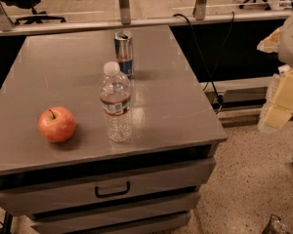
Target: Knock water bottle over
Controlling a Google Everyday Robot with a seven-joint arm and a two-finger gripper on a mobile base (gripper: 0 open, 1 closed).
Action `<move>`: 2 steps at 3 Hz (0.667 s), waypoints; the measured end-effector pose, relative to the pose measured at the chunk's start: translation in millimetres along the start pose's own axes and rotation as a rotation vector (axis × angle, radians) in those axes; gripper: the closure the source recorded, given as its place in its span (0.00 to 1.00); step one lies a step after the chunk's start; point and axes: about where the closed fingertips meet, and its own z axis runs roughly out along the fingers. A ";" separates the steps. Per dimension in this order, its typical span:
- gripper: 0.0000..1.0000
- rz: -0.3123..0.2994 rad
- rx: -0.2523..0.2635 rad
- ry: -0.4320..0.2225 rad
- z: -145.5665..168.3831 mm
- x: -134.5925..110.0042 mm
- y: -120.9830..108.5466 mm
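The water bottle (115, 103) stands upright near the front middle of the grey cabinet top (176, 106). It is clear and ribbed, with a white cap and a red-and-white label band. A blue-and-silver drink can (123, 52) stands upright just behind it. My gripper (282, 104) shows as cream-coloured blocks at the right edge of the view. It hangs beyond the cabinet's right side, well apart from the bottle and at about its height. Nothing is in it that I can see.
A red apple (57, 124) lies on the cabinet top, left of the bottle. The cabinet has drawers with a dark handle (112, 189) at the front. A black cable (205, 57) hangs behind the right side. Speckled floor lies to the right.
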 end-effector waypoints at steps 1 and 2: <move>0.00 0.000 0.000 0.000 0.0 0.0 0.0; 0.18 -0.022 -0.006 -0.043 4.8 -19.5 0.3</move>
